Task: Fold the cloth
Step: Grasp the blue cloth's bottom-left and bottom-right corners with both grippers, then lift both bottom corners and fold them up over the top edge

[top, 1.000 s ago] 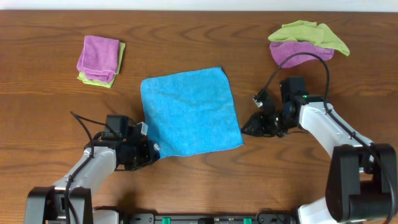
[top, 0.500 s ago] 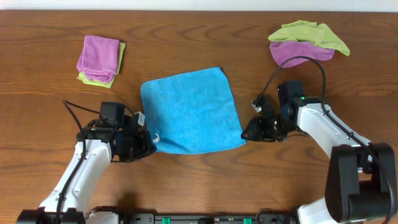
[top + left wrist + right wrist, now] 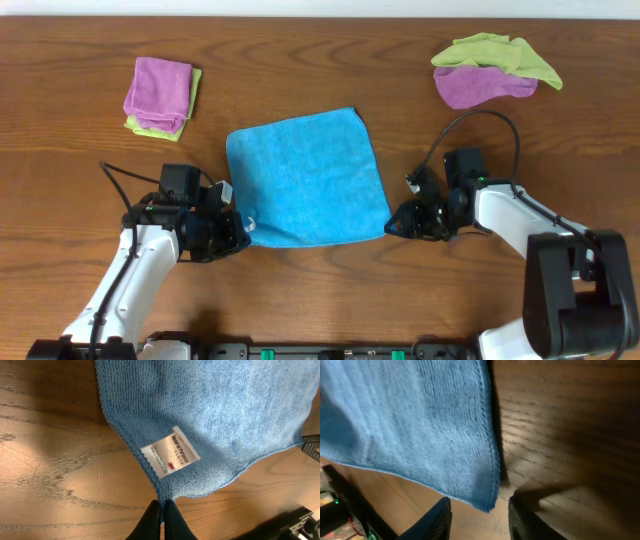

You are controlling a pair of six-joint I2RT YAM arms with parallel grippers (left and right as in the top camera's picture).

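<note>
**A:** From above, how far along was the fold?

**B:** Not begun. The cloth (image 3: pixel 305 180) lay spread open mid-table. The left gripper (image 3: pixel 238 228) sat at its near left corner and the right gripper (image 3: pixel 393 222) at its near right one.

**A:** The left wrist view?

**B:** Jaws pinched shut on that corner, just below the white tag (image 3: pixel 171 456).

**A:** The right wrist?

**B:** Fingers (image 3: pixel 437 520) stood partly apart with the corner between them, ungripped.

**A:** Surroundings?

**B:** A brown wooden table (image 3: pixel 320 300). There was a folded purple-and-green stack (image 3: pixel 160 95) far left and a loose purple-and-green heap (image 3: pixel 490 68) far right, both well apart from the cloth. Almost none of the room showed.
</note>
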